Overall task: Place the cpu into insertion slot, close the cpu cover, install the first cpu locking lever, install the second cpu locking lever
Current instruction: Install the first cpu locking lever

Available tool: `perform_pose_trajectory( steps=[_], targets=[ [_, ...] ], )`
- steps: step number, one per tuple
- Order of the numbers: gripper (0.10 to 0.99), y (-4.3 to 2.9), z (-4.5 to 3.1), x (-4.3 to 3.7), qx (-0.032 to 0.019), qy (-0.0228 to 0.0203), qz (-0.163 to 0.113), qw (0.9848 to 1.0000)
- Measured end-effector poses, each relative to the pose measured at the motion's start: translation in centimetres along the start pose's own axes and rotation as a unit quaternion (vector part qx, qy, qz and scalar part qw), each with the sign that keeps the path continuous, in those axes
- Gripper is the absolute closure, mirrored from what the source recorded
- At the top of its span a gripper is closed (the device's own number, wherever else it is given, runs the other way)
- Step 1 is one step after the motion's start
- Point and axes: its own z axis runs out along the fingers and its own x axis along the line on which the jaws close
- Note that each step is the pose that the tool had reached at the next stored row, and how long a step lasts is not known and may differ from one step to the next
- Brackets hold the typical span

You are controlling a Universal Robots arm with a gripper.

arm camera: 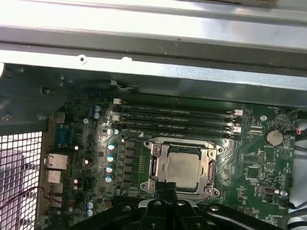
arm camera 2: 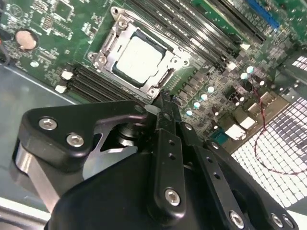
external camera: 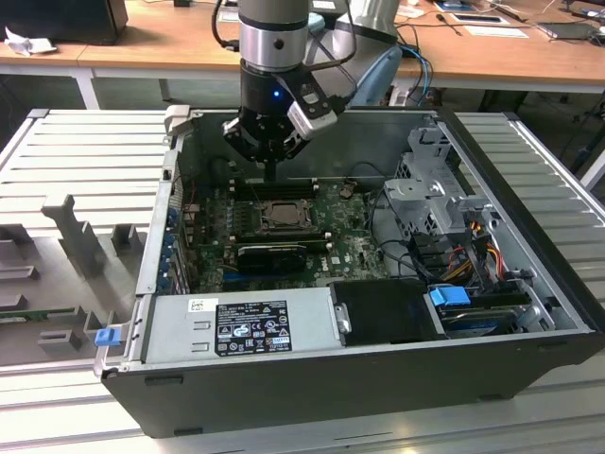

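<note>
Claw: black fingers are pressed together, tip held at the socket edge | small square silver-grey cpu: seated in black-rimmed insertion slot, framed by thin silvery metal cpu cover

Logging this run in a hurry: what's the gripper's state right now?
Gripper: shut, holding nothing visible, tip beside the cpu cover.

Soft overhead light is falling on the computer case. The cpu is glaring pale in the second wrist view, and the case wall is washing out white in the first wrist view.
</note>
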Motion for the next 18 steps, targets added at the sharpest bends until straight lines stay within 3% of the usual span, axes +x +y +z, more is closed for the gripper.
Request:
perform_pose_trajectory(
  steps=[2, 4, 11, 15, 18],
  targets=[
    [0.980, 0.06, 0.28, 0.81, 0.0001, 0.0001, 0.000, 1.0000],
    [0.980, 0.20, 0.48, 2.34, -0.0001, 0.0000, 0.000, 1.0000],
    [0.980, 0.58, 1.19, 5.56, -0.0004, -0.0001, 0.000, 1.0000],
    [0.980, 1.70, 1.68, 5.43, -0.0004, -0.0001, 0.000, 1.0000],
    [0.980, 1.88, 1.82, 5.18, -0.0004, -0.0001, 0.002, 1.0000]
  ],
)
